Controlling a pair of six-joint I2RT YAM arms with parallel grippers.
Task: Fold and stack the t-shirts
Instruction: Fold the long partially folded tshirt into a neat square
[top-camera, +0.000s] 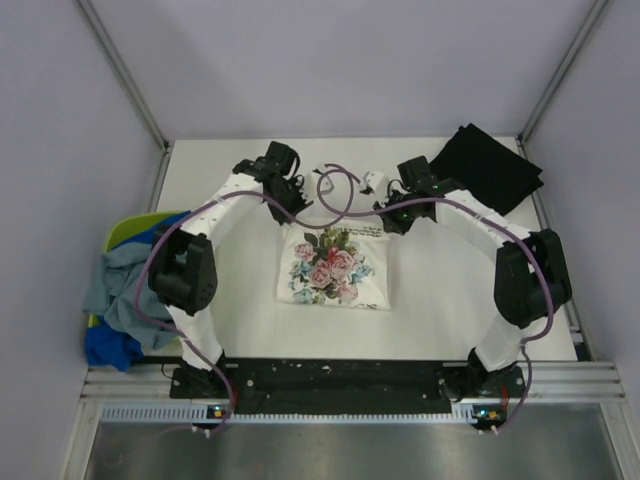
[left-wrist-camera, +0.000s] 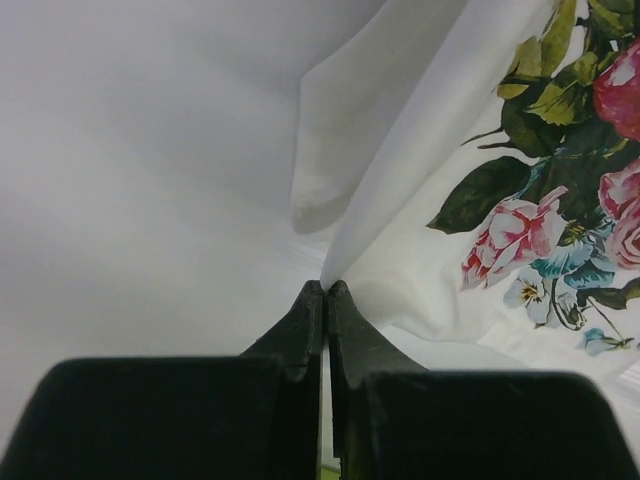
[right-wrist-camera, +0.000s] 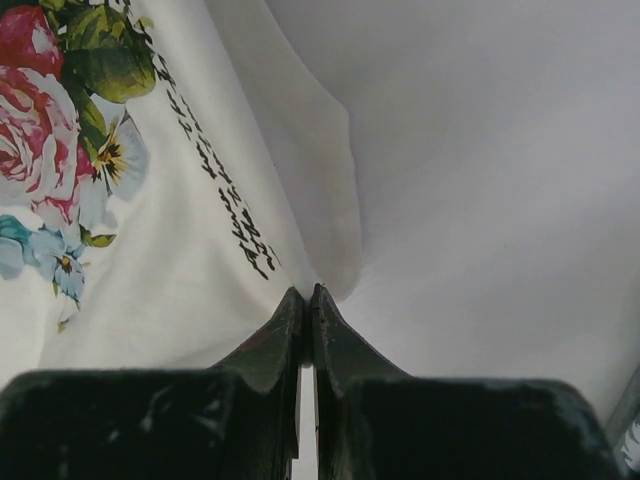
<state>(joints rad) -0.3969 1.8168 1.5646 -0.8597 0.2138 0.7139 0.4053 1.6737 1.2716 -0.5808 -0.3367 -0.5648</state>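
Note:
The white floral t-shirt (top-camera: 333, 268) lies partly folded in the middle of the table, rose print up. My left gripper (top-camera: 288, 205) is shut on its far left corner; in the left wrist view the cloth (left-wrist-camera: 420, 190) rises from the closed gripper (left-wrist-camera: 327, 288). My right gripper (top-camera: 392, 216) is shut on the far right corner; the right wrist view shows the cloth (right-wrist-camera: 180, 250) pinched at the gripper (right-wrist-camera: 305, 293). A black t-shirt (top-camera: 488, 166) lies folded at the far right. Blue and grey-blue shirts (top-camera: 125, 290) are heaped at the left.
A lime-green basket (top-camera: 128, 228) sits under the heap of shirts at the table's left edge. A small white part of each gripper shows between the arms. Purple cables loop over both arms.

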